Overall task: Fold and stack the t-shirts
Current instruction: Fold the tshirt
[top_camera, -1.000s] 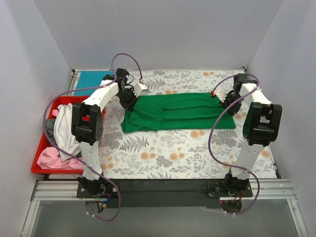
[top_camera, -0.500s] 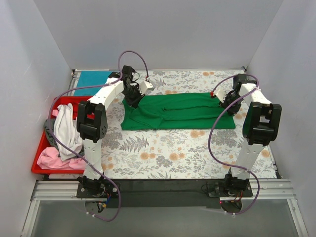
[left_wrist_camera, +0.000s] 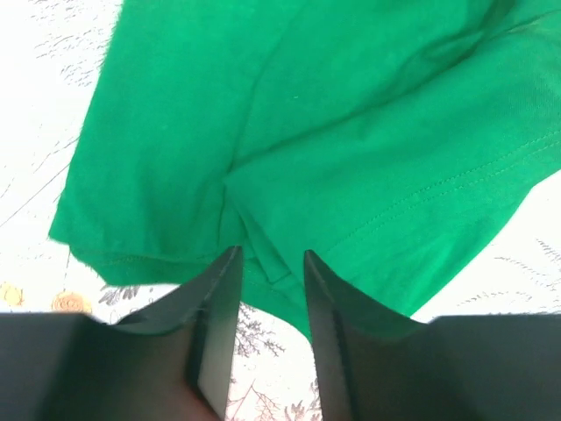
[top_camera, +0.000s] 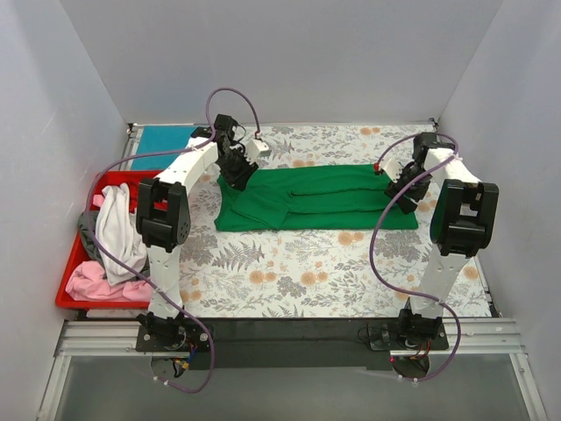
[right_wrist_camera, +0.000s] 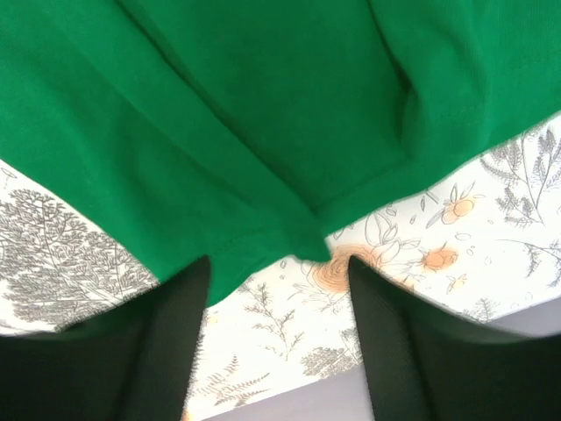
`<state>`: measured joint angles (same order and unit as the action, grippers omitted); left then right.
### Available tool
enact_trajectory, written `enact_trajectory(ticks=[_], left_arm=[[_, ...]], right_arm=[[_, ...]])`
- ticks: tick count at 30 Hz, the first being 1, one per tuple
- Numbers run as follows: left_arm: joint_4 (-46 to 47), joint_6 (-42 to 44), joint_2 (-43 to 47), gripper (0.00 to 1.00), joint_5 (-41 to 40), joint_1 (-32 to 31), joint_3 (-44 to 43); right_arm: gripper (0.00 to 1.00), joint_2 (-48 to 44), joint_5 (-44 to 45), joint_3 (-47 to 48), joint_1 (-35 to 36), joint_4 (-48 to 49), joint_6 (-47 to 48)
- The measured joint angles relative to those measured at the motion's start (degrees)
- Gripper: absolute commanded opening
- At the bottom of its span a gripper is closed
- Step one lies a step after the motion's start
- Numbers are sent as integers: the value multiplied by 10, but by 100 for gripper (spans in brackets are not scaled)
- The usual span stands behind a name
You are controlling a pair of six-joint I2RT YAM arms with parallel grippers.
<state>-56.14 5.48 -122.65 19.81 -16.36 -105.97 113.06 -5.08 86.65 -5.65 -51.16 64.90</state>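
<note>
A bright green t-shirt (top_camera: 316, 197) lies folded into a long band across the far half of the floral table cloth (top_camera: 280, 263). My left gripper (top_camera: 237, 175) hangs over its left end. In the left wrist view this gripper (left_wrist_camera: 269, 256) is open, and the shirt's (left_wrist_camera: 307, 132) hem lies loose at the fingertips. My right gripper (top_camera: 405, 189) is at the band's right end. In the right wrist view it (right_wrist_camera: 278, 263) stands wide open, the shirt's (right_wrist_camera: 219, 105) edge just past the tips. A teal-blue t-shirt (top_camera: 162, 140) lies flat at the far left corner.
A red tray (top_camera: 63, 289) at the left edge holds a white shirt (top_camera: 118, 228), a pink one (top_camera: 92, 279) and a dark grey one (top_camera: 88, 230). Grey walls close in the table on three sides. Purple cables loop from both arms.
Both grippers were shut on the ends of the green shirt and have opened, letting it go. The left gripper moved slightly right and farther back before that.
</note>
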Motion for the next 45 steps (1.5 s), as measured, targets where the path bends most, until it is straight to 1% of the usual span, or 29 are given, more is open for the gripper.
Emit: enact_trajectory(ticks=[3,5,7,8,10,12,14,17,22,30,34,37,38,41,42,45], left_arm=[[-3,-31,3,36,17,15,-8],[-2,-61,15,37,36,37,4],[-1,-89,47,39,54,66,48],[3,-105,71,43,63,77,85],[7,-128,115,45,70,108,150],[15,-155,162,51,76,124,220],[22,-178,191,54,84,122,265],[44,-207,194,55,89,112,293],[77,-235,189,56,88,106,310],[110,-247,178,59,80,106,335],[117,-251,162,57,80,106,343],[119,-254,153,51,79,106,343],[120,-254,151,46,77,106,344],[122,-253,151,42,76,106,349],[124,-253,151,37,76,106,352],[127,-253,151,32,76,106,358]], right_arm=[[79,-1,-5,13,-8,-7,-12],[76,-5,-15,29,-22,-14,-27],[73,-17,-26,33,-40,-19,-43],[72,-27,-31,32,-48,-28,-53],[71,-51,-45,17,-65,-35,-76],[71,-76,-60,-13,-78,-46,-102],[72,-87,-75,-42,-82,-58,-128],[72,-79,-91,-76,-82,-62,-160],[73,-60,-97,-96,-83,-50,-198],[74,-29,-86,-106,-83,-8,-235],[73,-29,-82,-105,-83,0,-251],[75,-30,-79,-105,-83,2,-257],[76,-31,-75,-105,-83,3,-258],[78,-31,-66,-104,-86,7,-258],[78,-31,-64,-103,-88,7,-260],[73,-30,-64,-92,-90,8,-263]])
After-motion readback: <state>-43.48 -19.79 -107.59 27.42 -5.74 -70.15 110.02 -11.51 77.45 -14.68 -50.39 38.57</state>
